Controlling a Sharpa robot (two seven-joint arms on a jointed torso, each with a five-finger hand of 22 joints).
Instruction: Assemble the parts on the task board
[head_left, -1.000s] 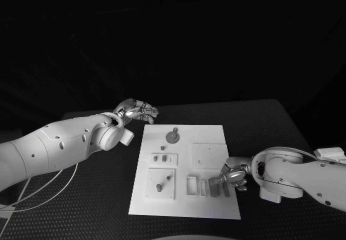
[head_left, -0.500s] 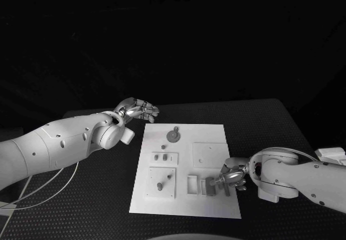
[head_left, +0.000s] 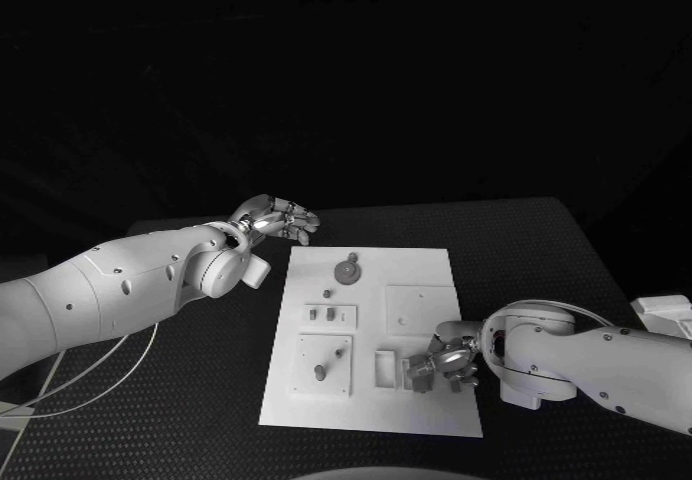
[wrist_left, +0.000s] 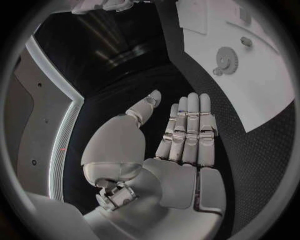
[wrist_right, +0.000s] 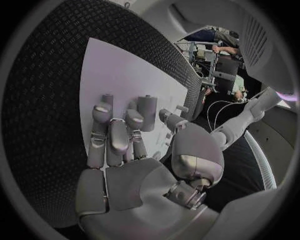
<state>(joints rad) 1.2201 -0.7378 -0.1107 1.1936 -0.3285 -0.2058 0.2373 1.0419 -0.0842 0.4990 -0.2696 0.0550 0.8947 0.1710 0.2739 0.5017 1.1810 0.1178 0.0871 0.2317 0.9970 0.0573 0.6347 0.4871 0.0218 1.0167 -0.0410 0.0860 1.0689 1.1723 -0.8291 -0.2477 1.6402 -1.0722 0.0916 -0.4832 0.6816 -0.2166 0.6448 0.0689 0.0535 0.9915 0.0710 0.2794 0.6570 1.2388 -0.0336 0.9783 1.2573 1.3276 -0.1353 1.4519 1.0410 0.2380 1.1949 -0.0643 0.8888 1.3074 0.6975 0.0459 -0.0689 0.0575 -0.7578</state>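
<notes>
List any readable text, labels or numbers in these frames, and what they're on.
None readable.
Task board: plain white, no markings legible.
Gear and the other parts: no print visible.
Left hand, right hand: no logos or labels legible.

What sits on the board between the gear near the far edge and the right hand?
A raised square plate lies on the task board between the gear and the right hand, in the head view.

head cam looks steeply down from above, task board in the lower middle of the frame. left wrist cam sits close behind the left hand, board at upper right. right wrist cam hugs the right hand, just over the same board.
</notes>
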